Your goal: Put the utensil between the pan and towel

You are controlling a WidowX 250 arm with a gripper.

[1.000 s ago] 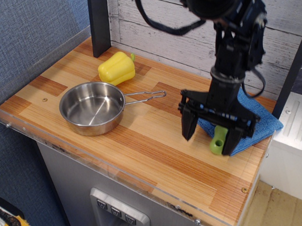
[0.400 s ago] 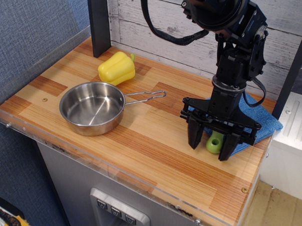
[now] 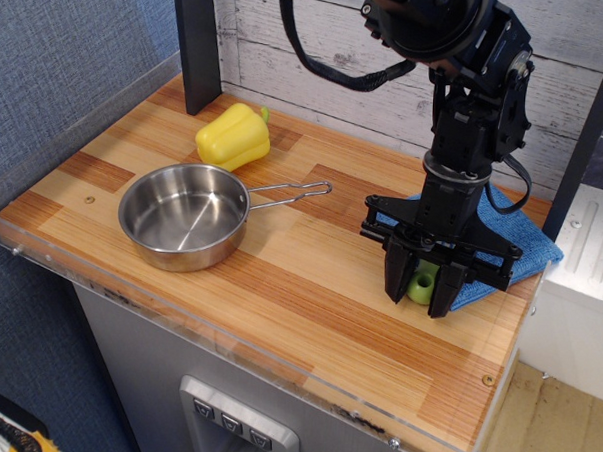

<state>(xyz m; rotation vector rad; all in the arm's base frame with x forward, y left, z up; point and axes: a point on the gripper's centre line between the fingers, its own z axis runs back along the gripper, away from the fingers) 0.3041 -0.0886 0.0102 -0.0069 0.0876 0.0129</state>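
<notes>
This looks like a pretend kitchen set up for testing a robot. The wooden tabletop (image 3: 279, 275) has clear plastic walls (image 3: 66, 116) along its edges. Behind the black fingers (image 3: 394, 275) is a wall of white painted boards (image 3: 318, 67). Far to the side of the fingers sit a shiny steel pan (image 3: 185, 216) and a toy yellow bell pepper (image 3: 233, 136). Below the tabletop is a grey cabinet front with push buttons (image 3: 231, 423).
</notes>
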